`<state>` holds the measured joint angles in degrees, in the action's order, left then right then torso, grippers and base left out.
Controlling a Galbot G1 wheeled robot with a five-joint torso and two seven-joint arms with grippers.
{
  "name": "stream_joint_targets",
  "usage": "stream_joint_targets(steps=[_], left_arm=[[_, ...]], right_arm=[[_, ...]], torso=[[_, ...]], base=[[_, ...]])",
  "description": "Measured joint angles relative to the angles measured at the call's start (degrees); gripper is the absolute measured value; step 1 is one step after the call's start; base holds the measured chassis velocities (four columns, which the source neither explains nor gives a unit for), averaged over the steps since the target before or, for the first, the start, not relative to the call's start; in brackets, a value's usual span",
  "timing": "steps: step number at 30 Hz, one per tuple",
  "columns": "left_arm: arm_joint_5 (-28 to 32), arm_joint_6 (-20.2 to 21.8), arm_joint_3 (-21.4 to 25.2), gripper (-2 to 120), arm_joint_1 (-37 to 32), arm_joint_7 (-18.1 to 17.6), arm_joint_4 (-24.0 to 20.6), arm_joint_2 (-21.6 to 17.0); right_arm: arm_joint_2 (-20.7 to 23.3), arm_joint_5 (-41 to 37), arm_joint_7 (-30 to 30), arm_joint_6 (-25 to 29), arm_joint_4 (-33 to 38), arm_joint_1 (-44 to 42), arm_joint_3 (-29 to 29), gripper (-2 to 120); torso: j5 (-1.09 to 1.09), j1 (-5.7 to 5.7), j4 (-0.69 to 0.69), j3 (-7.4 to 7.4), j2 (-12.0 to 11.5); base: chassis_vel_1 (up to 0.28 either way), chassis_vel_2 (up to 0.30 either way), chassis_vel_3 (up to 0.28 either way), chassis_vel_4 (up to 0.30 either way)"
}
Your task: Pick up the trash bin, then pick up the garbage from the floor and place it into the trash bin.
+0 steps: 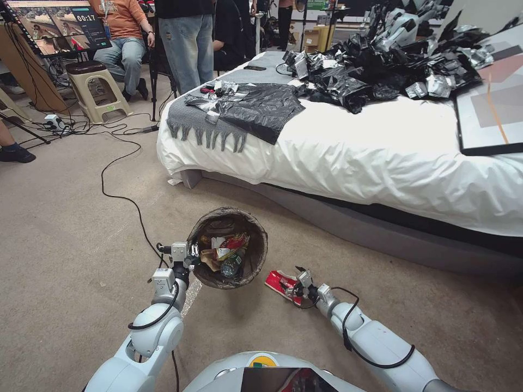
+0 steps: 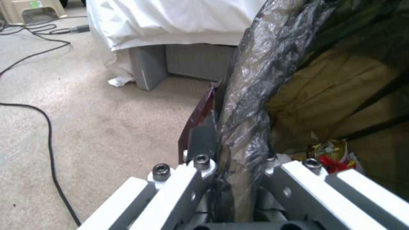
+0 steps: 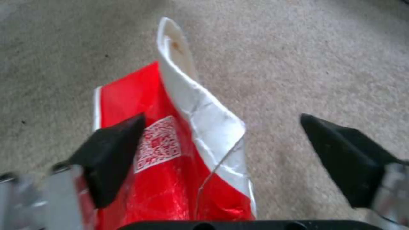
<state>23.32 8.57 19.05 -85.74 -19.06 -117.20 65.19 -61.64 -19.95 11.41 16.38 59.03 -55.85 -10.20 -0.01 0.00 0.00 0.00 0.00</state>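
Observation:
The trash bin [image 1: 255, 256], lined with a dark bag, tilts toward me over the floor [image 1: 71, 261]. Garbage lies in it: brown paper [image 1: 210, 260], a red-yellow wrapper [image 1: 233, 242] and a clear bottle [image 1: 231, 267]. My left gripper [image 1: 192, 255] is shut on the near-left rim [image 2: 255, 80], with the liner pinched between the fingers of my left gripper [image 2: 238, 150]. A flattened red-and-white piece of garbage [image 1: 280, 283] lies on the carpet right of the bin. My right gripper [image 1: 299, 279] is down at it and open. Its black fingertips [image 3: 115, 150] straddle the red-and-white piece [image 3: 170, 166] without touching it.
A bed [image 1: 381, 158] with a white sheet stands behind the bin, with a grey blanket [image 1: 190, 122], a heap of black bags [image 1: 381, 71] and a framed picture [image 1: 490, 103] on it. A black cable [image 1: 117, 193] snakes over the carpet on the left. A stool [image 1: 95, 87] and people are at the back.

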Motion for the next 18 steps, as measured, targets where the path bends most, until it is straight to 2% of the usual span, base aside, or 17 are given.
stream_joint_targets(steps=[1,5,6,9,10,11,13,16,17,18], left_arm=[[0.0,0.0,0.0,3,0.0,0.0,0.0,0.0],[0.07,-0.03,-0.15,3,0.15,-0.01,0.16,-0.09],[0.07,-0.03,-0.15,3,0.15,-0.01,0.16,-0.09],[0.09,-0.03,-0.33,3,0.34,-0.03,0.19,-0.07],[0.09,-0.03,-0.33,3,0.34,-0.03,0.19,-0.07],[0.1,-0.03,-0.44,3,0.38,-0.06,0.19,-0.09],[0.1,-0.03,-0.49,3,0.4,-0.07,0.19,-0.13],[0.2,-0.03,-0.5,3,0.41,-0.16,0.15,-0.33],[0.2,-0.03,-0.5,3,0.41,-0.16,0.15,-0.33],[0.24,-0.02,-0.49,3,0.41,-0.17,0.08,-0.38]], right_arm=[[0.0,0.0,0.0,0.0,0.0,0.0,0.0,86],[-0.37,0.26,0.09,0.3,-0.08,0.18,-0.11,68],[-0.37,0.26,0.09,0.3,-0.08,0.18,-0.11,68],[-0.27,0.22,0.07,0.3,0.58,0.2,-0.11,53],[-0.27,0.22,0.07,0.3,0.58,0.2,-0.11,53],[-0.18,0.16,0.01,0.29,0.97,0.18,-0.11,47],[-0.17,0.14,-0.05,0.28,1.16,0.11,-0.11,43],[-0.13,0.01,-0.4,0.22,1.94,-0.2,-0.04,28],[-0.13,0.01,-0.4,0.22,1.94,-0.2,-0.04,28],[-0.06,-0.01,-0.51,0.19,2.17,-0.27,-0.04,24]], torso=[[0.0,0.0,0.0,0.0,0.0],[0.0,0.0,0.0,0.0,0.0],[0.0,0.0,0.0,0.0,0.0],[0.01,0.0,0.01,0.0,0.0],[0.01,0.0,0.01,0.0,0.0],[0.0,0.0,0.01,0.0,0.0],[0.0,0.0,0.01,0.0,0.0],[0.0,0.0,0.0,0.0,0.0],[0.0,0.0,0.0,0.0,0.0],[0.01,0.0,0.01,0.0,0.0]], base=[[0.0,0.0,0.0,0.0],[0.0,0.0,0.0,0.0],[0.0,0.0,0.0,0.0],[0.0,0.0,0.0,0.0],[0.0,0.0,0.0,0.0],[0.0,0.0,0.0,0.0],[0.0,0.0,0.0,0.0],[0.0,0.0,0.0,0.0],[0.0,0.0,0.0,0.0],[0.0,0.0,0.0,0.0]])
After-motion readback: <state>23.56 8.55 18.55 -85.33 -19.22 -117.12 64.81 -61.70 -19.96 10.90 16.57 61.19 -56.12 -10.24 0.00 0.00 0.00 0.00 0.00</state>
